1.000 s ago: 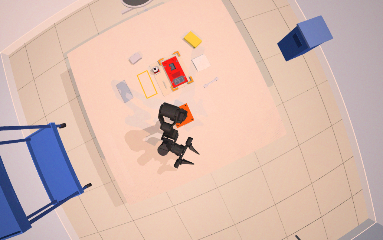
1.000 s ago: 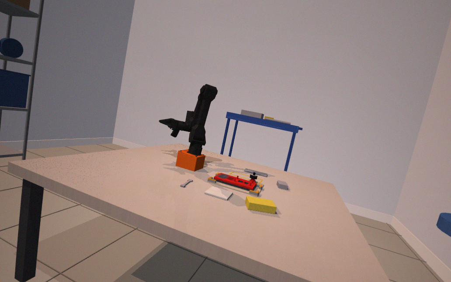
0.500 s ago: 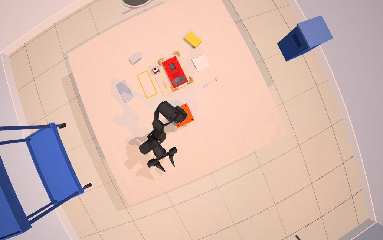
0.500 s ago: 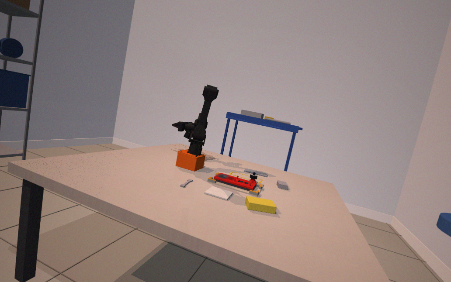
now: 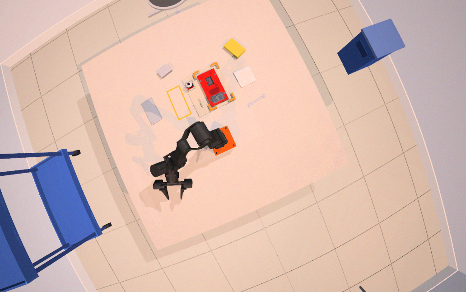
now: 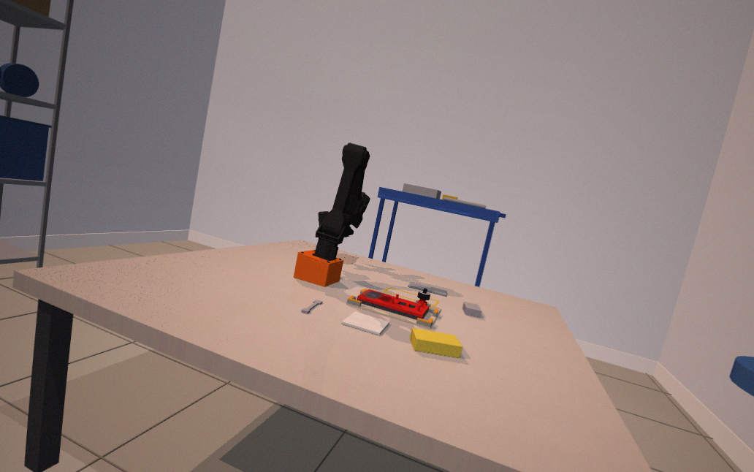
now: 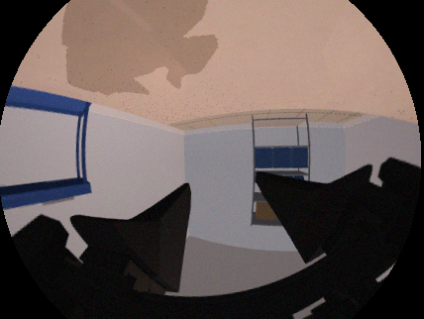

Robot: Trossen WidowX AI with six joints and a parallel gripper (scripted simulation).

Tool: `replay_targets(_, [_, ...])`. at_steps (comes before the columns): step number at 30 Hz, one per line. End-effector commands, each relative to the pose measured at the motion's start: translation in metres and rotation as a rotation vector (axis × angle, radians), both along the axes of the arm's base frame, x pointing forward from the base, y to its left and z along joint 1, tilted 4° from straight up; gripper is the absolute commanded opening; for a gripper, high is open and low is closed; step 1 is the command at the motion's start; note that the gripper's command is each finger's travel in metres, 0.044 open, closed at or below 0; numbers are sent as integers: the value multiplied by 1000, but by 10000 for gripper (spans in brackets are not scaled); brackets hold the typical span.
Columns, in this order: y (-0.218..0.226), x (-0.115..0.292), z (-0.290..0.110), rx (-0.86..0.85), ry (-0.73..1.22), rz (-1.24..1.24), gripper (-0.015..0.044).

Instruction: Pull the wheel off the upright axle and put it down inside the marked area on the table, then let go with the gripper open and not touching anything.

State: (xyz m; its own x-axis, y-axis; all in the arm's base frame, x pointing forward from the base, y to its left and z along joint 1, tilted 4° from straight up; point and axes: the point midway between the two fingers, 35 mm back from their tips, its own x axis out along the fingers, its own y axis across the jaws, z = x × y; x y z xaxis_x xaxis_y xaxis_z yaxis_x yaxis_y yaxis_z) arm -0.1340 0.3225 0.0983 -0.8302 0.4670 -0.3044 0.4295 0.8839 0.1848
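The small wheel (image 5: 187, 85) (image 6: 424, 294) sits on its upright axle at the corner of the red board (image 5: 213, 87) (image 6: 391, 302). The marked area is a yellow outlined rectangle (image 5: 172, 105) just left of the wheel. My gripper (image 5: 174, 196) (image 7: 223, 182) is open and empty. It is held high in the air and points away from the board, on the far side of the orange arm base (image 5: 225, 144) (image 6: 317, 268) from the wheel. The wrist view shows the fingers, the tabletop, part of a blue cart, walls and a shelf. In the exterior view the arm hides the fingers.
A yellow block (image 5: 234, 47) (image 6: 436, 341), a white plate (image 5: 244, 76) (image 6: 364, 322), a small wrench (image 5: 256, 100) (image 6: 311, 305), a small grey block (image 5: 164, 70) (image 6: 471, 309) and a grey slab (image 5: 151, 110) (image 6: 428, 288) lie around the board. A blue cart (image 5: 51, 192) stands off the table.
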Motion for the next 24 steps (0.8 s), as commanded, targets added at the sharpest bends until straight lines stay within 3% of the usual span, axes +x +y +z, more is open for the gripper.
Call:
replay_targets(1, [22, 37, -6, -11, -69, -129, 300])
replay_targets(13, [51, 169, -19, -97, -274, -485, 300])
replay_targets(24, [26, 297, -25, -259, -439, -769, 300])
